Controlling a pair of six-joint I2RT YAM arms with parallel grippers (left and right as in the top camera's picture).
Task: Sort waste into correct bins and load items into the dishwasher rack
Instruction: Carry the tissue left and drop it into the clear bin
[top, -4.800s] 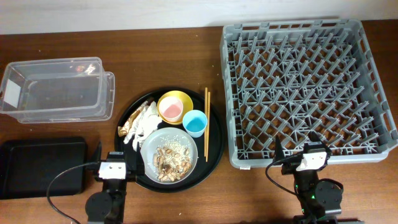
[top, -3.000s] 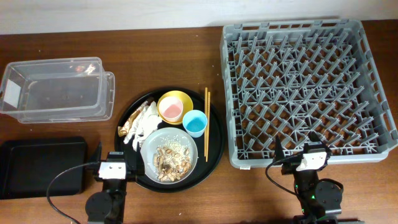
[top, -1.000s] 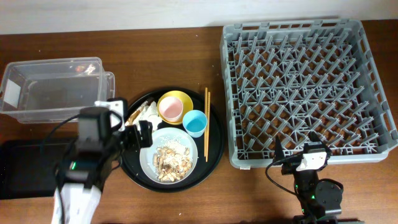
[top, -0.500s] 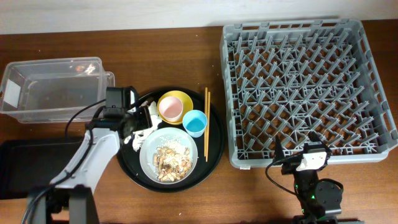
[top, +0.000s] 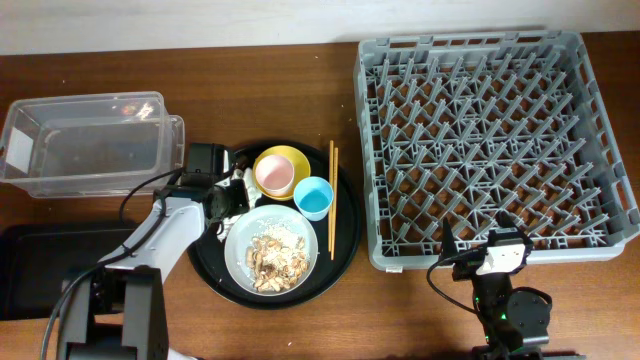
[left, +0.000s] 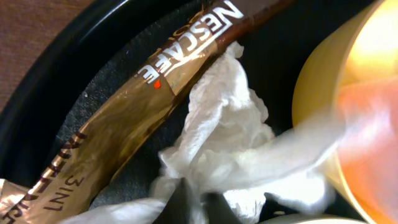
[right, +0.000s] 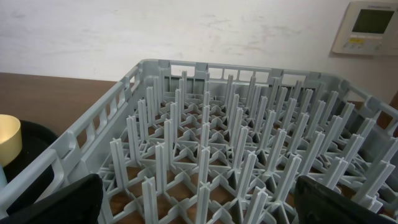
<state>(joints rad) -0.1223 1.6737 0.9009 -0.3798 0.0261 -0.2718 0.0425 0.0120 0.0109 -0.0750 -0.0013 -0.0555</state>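
Where the left fingers (left: 184, 200) press into the crumpled napkin (left: 227, 140), their tips sit close together, though a grip cannot be told; the gold wrapper (left: 140, 102) lies just beyond. Facing the dishwasher rack (right: 249, 143), the right fingers (right: 56, 202) gape wide, empty.

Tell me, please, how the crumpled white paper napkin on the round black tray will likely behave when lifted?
The crumpled white paper napkin looks thin and creased, so probably floppy and very light. Its loose folds will likely compress and trail. It lies against the gold-brown wrapper, which might drag along.
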